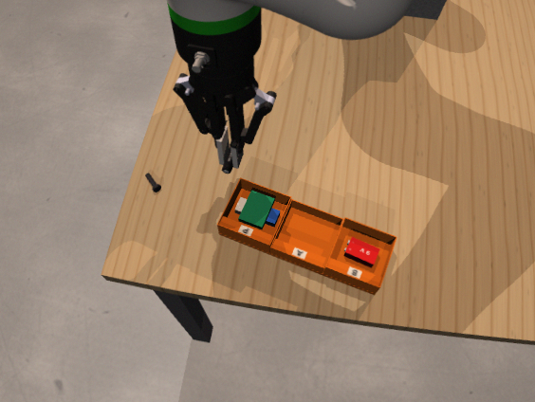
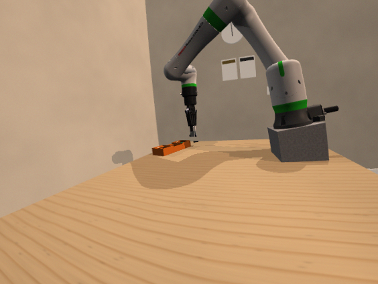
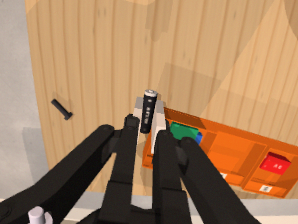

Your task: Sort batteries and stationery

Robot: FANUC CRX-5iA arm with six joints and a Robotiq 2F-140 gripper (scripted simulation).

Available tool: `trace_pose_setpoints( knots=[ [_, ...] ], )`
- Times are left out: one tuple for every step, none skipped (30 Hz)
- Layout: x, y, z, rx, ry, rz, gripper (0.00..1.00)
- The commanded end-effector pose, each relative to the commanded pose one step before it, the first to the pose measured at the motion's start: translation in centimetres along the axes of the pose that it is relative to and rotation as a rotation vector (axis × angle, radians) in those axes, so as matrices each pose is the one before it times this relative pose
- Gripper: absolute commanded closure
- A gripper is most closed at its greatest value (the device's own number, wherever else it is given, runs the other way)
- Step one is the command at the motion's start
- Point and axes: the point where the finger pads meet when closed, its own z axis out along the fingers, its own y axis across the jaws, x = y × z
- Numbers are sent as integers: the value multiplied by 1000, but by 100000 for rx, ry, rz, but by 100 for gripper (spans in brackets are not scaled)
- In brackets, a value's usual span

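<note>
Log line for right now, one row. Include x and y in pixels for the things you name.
claw (image 1: 231, 167) (image 3: 147, 109): shut on black battery (image 1: 227, 169) (image 3: 148, 111) | bin P (image 1: 244, 239): green block | bin B (image 1: 353, 280): red battery (image 1: 361, 251) (image 3: 275, 164)

A dark bolt (image 1: 153, 182) (image 2: 196, 141) (image 3: 62, 109) is seen lying on the wooden table (image 1: 128, 232) (image 2: 201, 234) (image 3: 100, 50), near its edge. Beyond the table, a round clock (image 2: 228, 37) (partly hidden) is mounted above two sheets, a brown-banded sheet (image 2: 229, 72) and a dark-banded sheet (image 2: 247, 69).

Fingers Hide Part of Bins

The gripper's fingers are covering a corner of the bin marked P (image 3: 185, 118) in the wrist view, while the exterior view is leaving the bins' labels too small to read and cropping the arm's top (image 2: 231, 5).
</note>
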Motion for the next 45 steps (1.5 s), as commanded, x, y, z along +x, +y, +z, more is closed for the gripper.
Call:
trace_pose_setpoints(
  knots=[
    [-850,2389,-19,142,-27,83,85],
    [-192,568,0,0,0,0,85],
    [-192,568,0,0,0,0,85],
    [-192,568,0,0,0,0,85],
    [-192,568,0,0,0,0,85],
    [-192,568,0,0,0,0,85],
    [-192,568,0,0,0,0,85],
    [-192,568,0,0,0,0,85],
    [-192,568,0,0,0,0,85],
    [-192,568,0,0,0,0,85],
    [-192,568,0,0,0,0,85],
    [0,0,0,0,0,0,85],
    [0,0,0,0,0,0,85],
    [-192,568,0,0,0,0,85],
    [-192,568,0,0,0,0,85],
    [-192,568,0,0,0,0,85],
    [-192,568,0,0,0,0,85],
    [-192,568,0,0,0,0,85],
    [-192,568,0,0,0,0,85],
    [-192,568,0,0,0,0,85],
    [-192,568,0,0,0,0,85],
    [-192,568,0,0,0,0,85],
    [-192,568,0,0,0,0,85],
    [-192,568,0,0,0,0,85],
    [-100,295,0,0,0,0,85],
    [0,0,0,0,0,0,85],
    [-192,568,0,0,0,-5000,85],
    [-220,558,0,0,0,-5000,85],
    [0,0,0,0,0,0,85],
    [0,0,0,0,0,0,85],
    [-248,546,0,0,0,-5000,85],
    [-275,533,0,0,0,-5000,85],
    [-301,519,0,7,-6,-3482,85],
    [-319,508,0,26,-8,-2433,85],
    [-331,500,0,39,-6,-2746,85],
    [-345,491,0,45,-8,-2938,85],
    [-359,481,0,46,-11,-3005,85],
    [-374,470,-1,44,-14,-3015,85],
    [-387,458,-1,43,-16,-3009,85],
    [-401,446,-1,43,-18,-3003,85],
    [-414,434,-1,43,-20,-2999,85],
    [-142,140,0,44,-21,-2997,85],
    [0,0,0,46,-23,-2989,85],
    [0,0,0,51,-23,-2938,85],
    [0,0,0,58,-15,-2864,85]
  ],
)
